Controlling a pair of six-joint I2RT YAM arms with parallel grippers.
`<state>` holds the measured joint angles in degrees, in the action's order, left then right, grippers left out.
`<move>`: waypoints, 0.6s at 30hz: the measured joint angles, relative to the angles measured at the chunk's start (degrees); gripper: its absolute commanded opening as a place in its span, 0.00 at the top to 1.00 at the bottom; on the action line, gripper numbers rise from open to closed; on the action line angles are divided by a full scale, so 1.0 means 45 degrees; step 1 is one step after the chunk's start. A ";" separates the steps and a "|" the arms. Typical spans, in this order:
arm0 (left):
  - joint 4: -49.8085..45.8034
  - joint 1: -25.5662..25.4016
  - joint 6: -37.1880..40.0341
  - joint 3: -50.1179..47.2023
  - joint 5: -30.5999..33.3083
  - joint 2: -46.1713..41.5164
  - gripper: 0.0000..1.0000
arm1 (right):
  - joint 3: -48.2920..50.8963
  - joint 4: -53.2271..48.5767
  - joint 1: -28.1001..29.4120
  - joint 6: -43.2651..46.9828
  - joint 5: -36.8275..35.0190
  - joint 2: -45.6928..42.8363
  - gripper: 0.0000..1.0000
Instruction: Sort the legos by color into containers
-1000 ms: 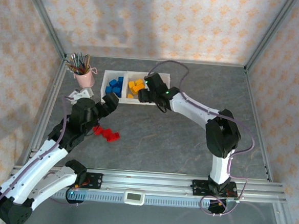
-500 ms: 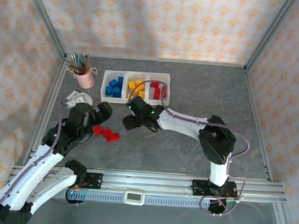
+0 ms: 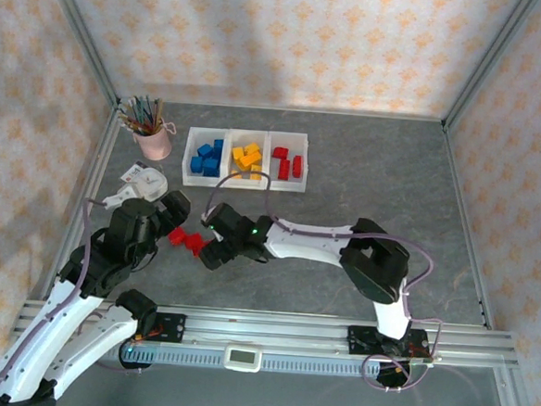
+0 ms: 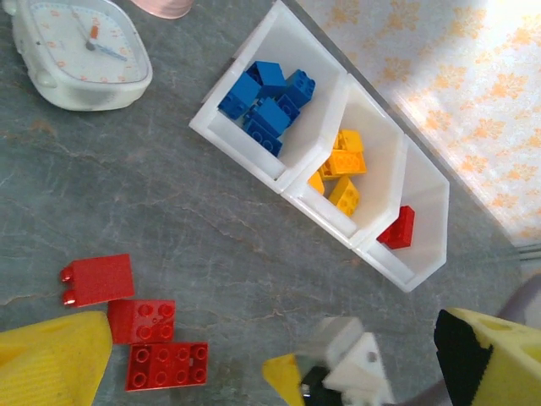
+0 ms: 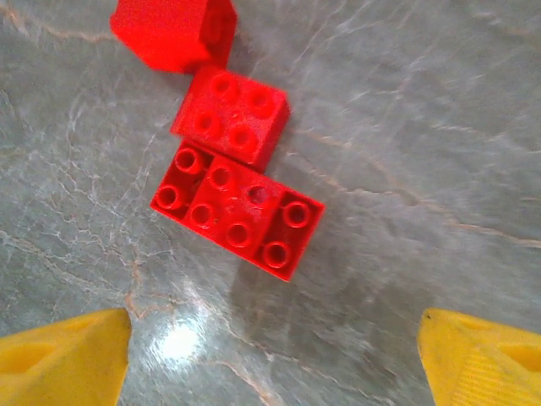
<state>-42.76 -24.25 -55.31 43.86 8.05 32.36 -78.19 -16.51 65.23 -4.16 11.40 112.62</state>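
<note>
Your right pincer (image 3: 213, 253) stands spread wide with nothing between its yellow fingertips (image 5: 68, 351); in its wrist view they sit at the lower corners of the frame, clear of the bricks; three loose red legos (image 5: 232, 156) lie above them on the grey table (image 5: 406, 127); an eight-stud brick (image 5: 238, 211) touches a four-stud brick (image 5: 230, 114), and a third brick (image 5: 173, 30) sits just beside that at the top edge. Your left pincer (image 3: 179, 206) is spread wide too and holds nothing; in the overhead view it sits just to the upper left of the same red cluster, with the right pincer just to the cluster's lower right. The containers (image 3: 247, 133) form one row in the upper middle of the overhead view, well apart from the loose bricks; blue legos (image 3: 206, 157) lie in the left bin, yellow legos (image 3: 248, 158) in the middle, binned red legos (image 3: 288, 164) in the right. A pink cup of pencils (image 3: 152, 141) stands to the row's left; a white clock (image 3: 142, 180) lies below the cup.
</note>
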 measured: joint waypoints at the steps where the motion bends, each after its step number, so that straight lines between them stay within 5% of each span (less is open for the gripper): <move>1: -0.0092 0.0000 -0.0049 -0.0024 0.0034 -0.0112 0.01 | -0.0126 0.0039 0.0034 0.0092 0.0049 0.0282 0.12; 11: -0.0651 0.0000 -0.0039 -0.0019 0.0413 -0.0267 0.01 | -0.1617 -0.0121 -0.0029 0.1107 -0.0058 0.1991 0.12; 18: -0.0656 0.0000 -0.0034 -0.0019 0.0427 -0.0228 0.01 | -0.2822 -0.0379 -0.0029 0.1651 -0.0495 0.2919 0.24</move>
<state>-45.71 -24.25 -55.46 43.77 9.98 31.33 -90.89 -18.22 65.10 3.27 9.17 125.75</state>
